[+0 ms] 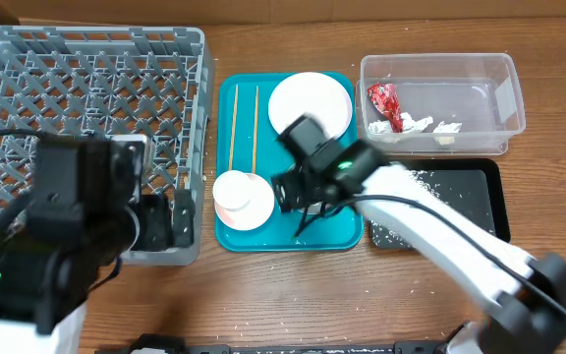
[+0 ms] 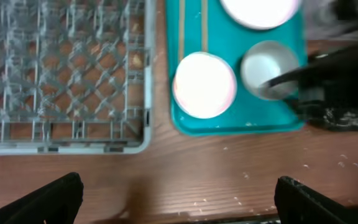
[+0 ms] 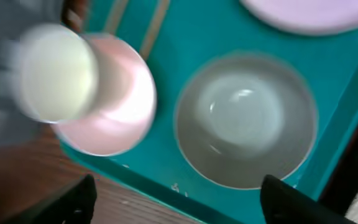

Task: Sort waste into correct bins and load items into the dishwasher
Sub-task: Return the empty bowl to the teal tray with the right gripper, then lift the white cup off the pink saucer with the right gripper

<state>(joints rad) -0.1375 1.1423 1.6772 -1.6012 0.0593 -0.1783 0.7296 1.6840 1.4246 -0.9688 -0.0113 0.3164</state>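
The right fingers [image 3: 297, 202] hang spread wide, holding nothing, over the round grey-green bowl [image 3: 246, 118] on the teal plastic tray [image 3: 191, 37], just beside the small pink bowl [image 3: 120, 106]. The left fingers [image 2: 48, 202] are released too, above the wooden desk [image 2: 229, 174] near the square grey lattice dish rack [image 2: 67, 74]. A crumpled red wrapper [image 1: 383, 101] lies in the clear rectangular plastic tub [image 1: 514, 98]; white rice grains [image 1: 423, 178] dot the shallow black tray [image 1: 475, 197].

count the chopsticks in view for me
2. Both lie parallel on the teal tray, on its dish rack side: one chopstick along the tray's edge, the other chopstick beside it, nearer the plate. The right arm could hide more.
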